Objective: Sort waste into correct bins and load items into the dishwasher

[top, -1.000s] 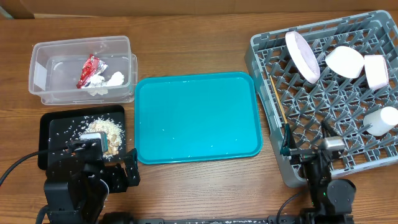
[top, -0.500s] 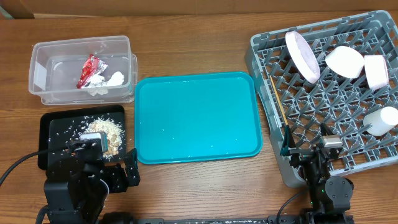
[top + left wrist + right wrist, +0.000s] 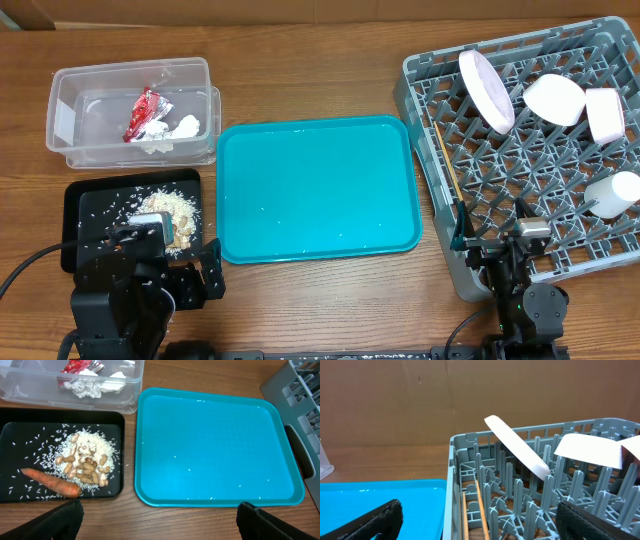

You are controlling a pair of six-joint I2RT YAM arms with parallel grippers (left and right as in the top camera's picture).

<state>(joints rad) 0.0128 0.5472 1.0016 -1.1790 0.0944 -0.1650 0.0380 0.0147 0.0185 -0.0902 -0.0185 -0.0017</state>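
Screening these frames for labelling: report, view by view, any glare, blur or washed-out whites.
Overhead: even light, soft shadows, nothing smeared; the rack is cropped at the right edge. Left wrist: tray and carrot sharp, left fingers dark and soft along the bottom. Right wrist: plate crisp, the bowl to its right washed out to flat white, right fingers dark blurs in the lower corners.

Before me: a smooth wood-grain table (image 3: 320, 300); a glossy teal plastic tray (image 3: 318, 190); a clear plastic tub (image 3: 62, 120) holding a shiny red foil wrapper (image 3: 145, 112) and crumpled white tissue paper (image 3: 185, 127); a matt black tray (image 3: 116, 420); a matt grey plastic rack (image 3: 452, 495); a smooth white plate (image 3: 487, 92); pale wooden chopsticks (image 3: 449, 162).
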